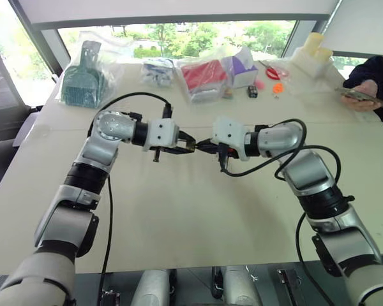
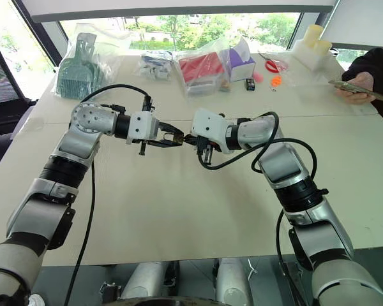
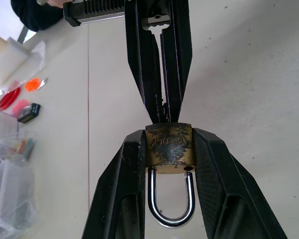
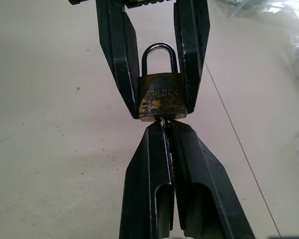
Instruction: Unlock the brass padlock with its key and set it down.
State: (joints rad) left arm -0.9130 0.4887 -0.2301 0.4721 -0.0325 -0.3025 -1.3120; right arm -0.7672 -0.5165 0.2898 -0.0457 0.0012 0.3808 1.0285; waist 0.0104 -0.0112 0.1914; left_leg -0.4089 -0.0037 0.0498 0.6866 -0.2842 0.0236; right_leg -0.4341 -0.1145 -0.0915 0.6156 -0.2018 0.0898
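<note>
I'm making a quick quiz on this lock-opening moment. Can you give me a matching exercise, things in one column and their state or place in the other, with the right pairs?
Things:
1. brass padlock
2. key
3. left gripper
4. orange trinket

States or places:
A. lying on the far part of the table
B. pinched in the right gripper, at the lock's base
C. clamped by its sides, shackle open
D. shut on the lock body

Pairs: 1-C, 2-B, 3-D, 4-A

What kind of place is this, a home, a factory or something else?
Probably an office or lab used for robot trials: a large plain table by big windows with trees outside, bagged items lined along its far edge, and a seated person's hand holding a phone.
</note>
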